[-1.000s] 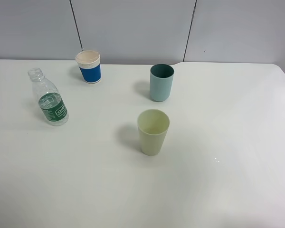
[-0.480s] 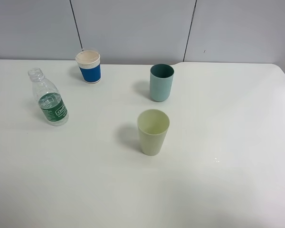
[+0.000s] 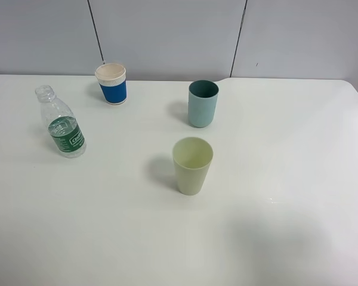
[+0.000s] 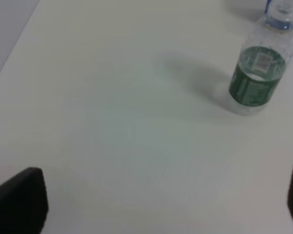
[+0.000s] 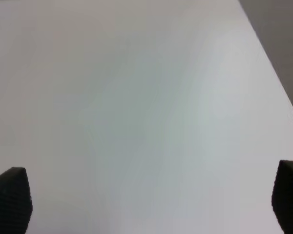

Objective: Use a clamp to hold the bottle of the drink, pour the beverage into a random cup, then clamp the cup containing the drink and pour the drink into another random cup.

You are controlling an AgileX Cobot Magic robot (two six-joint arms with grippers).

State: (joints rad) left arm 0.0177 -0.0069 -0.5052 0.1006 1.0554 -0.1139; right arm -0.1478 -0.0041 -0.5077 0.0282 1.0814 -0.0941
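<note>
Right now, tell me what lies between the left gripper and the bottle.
Nothing: in the left wrist view only bare white table runs from the open left gripper to the bottle, which stands upright.

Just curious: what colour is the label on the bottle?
Green with white print, on the bottle; clearest in the left wrist view.

The bottle (image 3: 61, 123), paper cup (image 3: 111, 83) and two tumblers (image 3: 203, 103) (image 3: 192, 165) stand well apart, leaving passable gaps between them.
</note>
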